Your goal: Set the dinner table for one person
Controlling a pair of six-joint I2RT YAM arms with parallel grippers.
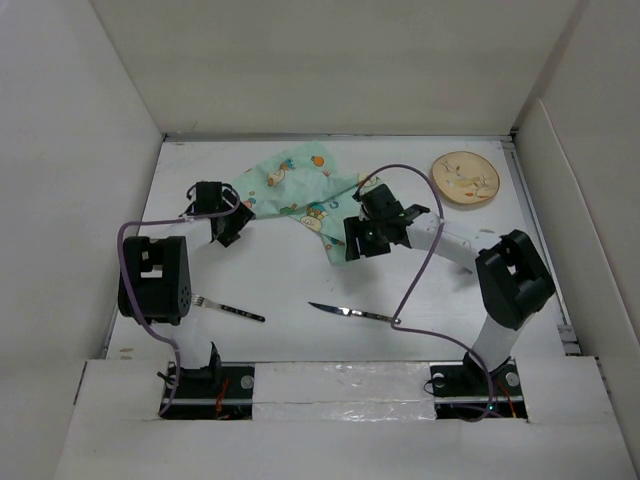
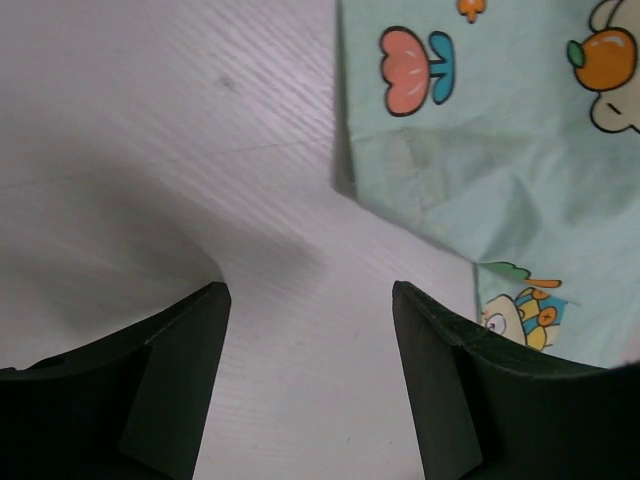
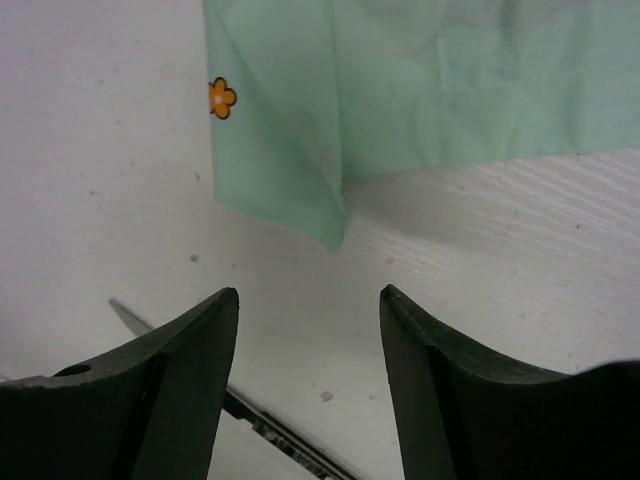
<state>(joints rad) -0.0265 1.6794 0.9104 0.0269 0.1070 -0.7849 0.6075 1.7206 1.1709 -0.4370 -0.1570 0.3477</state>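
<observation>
The dinner table (image 1: 290,285) is a white top between white walls. A crumpled mint-green cartoon placemat (image 1: 298,188) lies at the back middle. My left gripper (image 1: 230,226) hovers at its left edge, open and empty; in the left wrist view the left gripper (image 2: 308,290) frames bare table, with the placemat (image 2: 500,150) up and to the right. My right gripper (image 1: 352,246) is over the placemat's near right corner, open and empty. In the right wrist view the right gripper (image 3: 308,295) is just below a folded placemat corner (image 3: 300,160).
A round beige plate (image 1: 465,178) sits at the back right. A fork (image 1: 228,309) lies near the front left and a knife (image 1: 350,312) near the front middle; the knife (image 3: 270,425) also shows under the right fingers. A purple cable loops over each arm.
</observation>
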